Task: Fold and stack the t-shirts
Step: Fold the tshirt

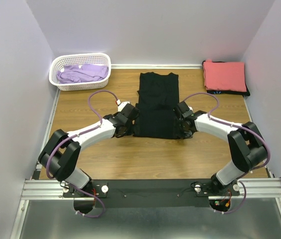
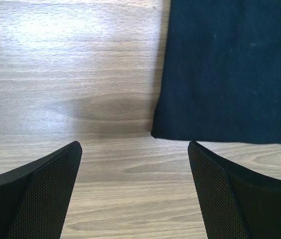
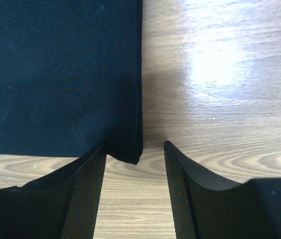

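Note:
A plain black t-shirt [image 1: 156, 104] lies flat as a long narrow strip in the middle of the wooden table [image 1: 145, 159], collar end far. My left gripper [image 1: 129, 119] sits by its near left corner. In the left wrist view this gripper [image 2: 134, 147] is wide open over bare wood, and the black shirt [image 2: 230, 74] lies just ahead to the right. My right gripper [image 1: 183, 122] is at the near right corner. Its jaws [image 3: 135, 147] stand open, with the black shirt's [image 3: 60, 74] corner tip between the fingertips, not pinched. A coral-red t-shirt [image 1: 224, 74] lies folded on a dark one [image 1: 246, 92].
A white lattice basket [image 1: 56, 69] at the back left holds a crumpled lavender t-shirt [image 1: 83, 73]. White walls close in the table on three sides. The arms' bases stand on a metal rail [image 1: 155, 189] at the near edge.

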You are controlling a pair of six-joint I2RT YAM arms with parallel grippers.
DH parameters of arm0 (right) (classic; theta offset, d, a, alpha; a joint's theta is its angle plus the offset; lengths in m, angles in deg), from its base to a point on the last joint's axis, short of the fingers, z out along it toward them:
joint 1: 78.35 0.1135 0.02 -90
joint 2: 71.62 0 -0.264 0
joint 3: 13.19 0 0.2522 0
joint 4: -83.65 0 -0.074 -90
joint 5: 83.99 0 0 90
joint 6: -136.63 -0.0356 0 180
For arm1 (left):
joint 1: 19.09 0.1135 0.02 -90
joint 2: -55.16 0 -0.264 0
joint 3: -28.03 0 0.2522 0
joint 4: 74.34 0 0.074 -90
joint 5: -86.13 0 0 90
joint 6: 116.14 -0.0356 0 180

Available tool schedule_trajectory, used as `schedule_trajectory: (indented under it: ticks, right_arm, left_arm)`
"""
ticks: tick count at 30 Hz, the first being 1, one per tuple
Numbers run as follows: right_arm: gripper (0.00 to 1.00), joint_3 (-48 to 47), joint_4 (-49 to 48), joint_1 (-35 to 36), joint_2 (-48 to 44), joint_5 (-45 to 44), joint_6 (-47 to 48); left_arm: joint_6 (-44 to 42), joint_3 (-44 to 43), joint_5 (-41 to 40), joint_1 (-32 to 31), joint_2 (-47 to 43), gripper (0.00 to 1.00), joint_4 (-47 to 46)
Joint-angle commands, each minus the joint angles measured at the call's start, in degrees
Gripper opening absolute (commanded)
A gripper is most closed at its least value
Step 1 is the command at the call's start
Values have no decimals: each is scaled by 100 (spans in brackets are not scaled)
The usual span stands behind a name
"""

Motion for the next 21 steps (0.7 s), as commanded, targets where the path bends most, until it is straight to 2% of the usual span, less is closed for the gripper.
schedule_trajectory:
  ticks: [1, 4, 7, 10, 12, 13, 14, 21]
  right_arm:
    - [58, 220, 121, 79, 509, -463, -218]
    - [55, 316, 112, 79, 579, -410, -236]
    - [45, 422, 94, 79, 684, -279, -157]
    - [25, 519, 59, 79, 834, -42, -104]
    - [17, 589, -2, 79, 852, -6, -87]
    - [6, 580, -3, 79, 852, 12, -69]
    - [1, 580, -11, 79, 817, 38, -43]
    - [1, 580, -64, 79, 685, 117, 89]
  left_arm:
    - [-24, -93, -220, -44, 49, 96, -23]
    - [-33, -84, -202, -44, 49, 96, -49]
    - [-42, -101, -185, -44, 93, 96, -49]
    - [-60, -119, -150, -44, 181, 96, -49]
    - [-68, -136, -132, -53, 181, 95, -49]
    - [-60, -137, -123, -53, 190, 95, -49]
    - [-60, -145, -123, -53, 207, 95, -49]
    - [20, -207, 228, -53, 383, 94, -207]
